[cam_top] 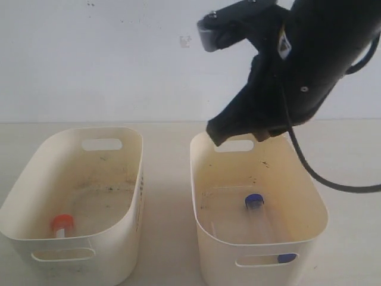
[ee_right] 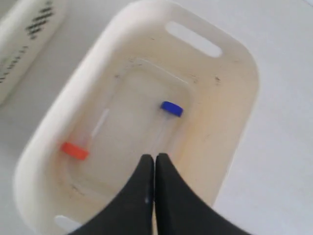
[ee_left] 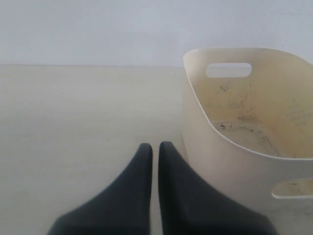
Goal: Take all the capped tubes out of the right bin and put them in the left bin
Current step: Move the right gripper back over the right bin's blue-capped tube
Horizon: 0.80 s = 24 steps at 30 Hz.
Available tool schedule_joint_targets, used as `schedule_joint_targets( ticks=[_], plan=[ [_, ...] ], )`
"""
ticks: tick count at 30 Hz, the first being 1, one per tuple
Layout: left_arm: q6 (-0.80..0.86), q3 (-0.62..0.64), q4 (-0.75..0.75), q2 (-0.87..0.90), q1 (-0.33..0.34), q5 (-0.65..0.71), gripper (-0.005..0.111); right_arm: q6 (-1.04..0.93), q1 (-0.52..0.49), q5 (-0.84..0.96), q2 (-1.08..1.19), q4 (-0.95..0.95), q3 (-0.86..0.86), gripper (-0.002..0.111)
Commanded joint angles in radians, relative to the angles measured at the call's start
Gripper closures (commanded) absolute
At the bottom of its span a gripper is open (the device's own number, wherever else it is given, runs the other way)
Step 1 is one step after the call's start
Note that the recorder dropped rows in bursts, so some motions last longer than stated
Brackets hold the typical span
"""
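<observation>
The pale table (cam_top: 168,179) carries two cream oval tubs side by side, apart, with a bare strip of tabletop between them. The black right arm (cam_top: 309,59) reaches in from the upper right. Its right gripper (ee_right: 154,156) hangs over the far rim of the right bin (cam_top: 220,262), by the far handle slot (cam_top: 233,145), fingers pressed together with nothing between them.

The right bin is yellower inside, with a few dark specks. The left bin (cam_top: 119,250) is paler, and its greyish floor is smudged and speckled.

Capped tubes, counted:
- One lies in the left bin at its near left corner, a clear tube with a red-orange cap (cam_top: 62,224).
- The right wrist view shows two on the right bin's floor, well apart. The blue-capped tube (ee_right: 171,108) is near the middle, and the red-orange-capped tube (ee_right: 74,150) lies along the left wall.
- A blue patch (cam_top: 286,258) shows through the right bin's near slot. I cannot tell if it is a third tube.

The left gripper (ee_left: 155,145) hovers over bare table beside the left bin. Its fingers are closed to a hairline gap and it holds nothing.
</observation>
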Motion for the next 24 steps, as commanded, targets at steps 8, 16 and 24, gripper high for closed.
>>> schedule_joint_targets(
  ticks=[8, 16, 24],
  plan=[
    [0.002, 0.003, -0.004, -0.004, 0.005, -0.003, 0.103, 0.110, -0.012, 0.152, 0.247, -0.155, -0.142, 0.108],
    [0.002, 0.003, -0.004, -0.004, 0.005, -0.003, 0.103, 0.002, -0.049, 0.152, 0.441, -0.066, -0.363, 0.108],
    [0.002, 0.003, -0.004, -0.004, 0.005, -0.003, 0.103, -0.007, -0.201, 0.152, 0.471, 0.225, -0.350, 0.108]
  ],
)
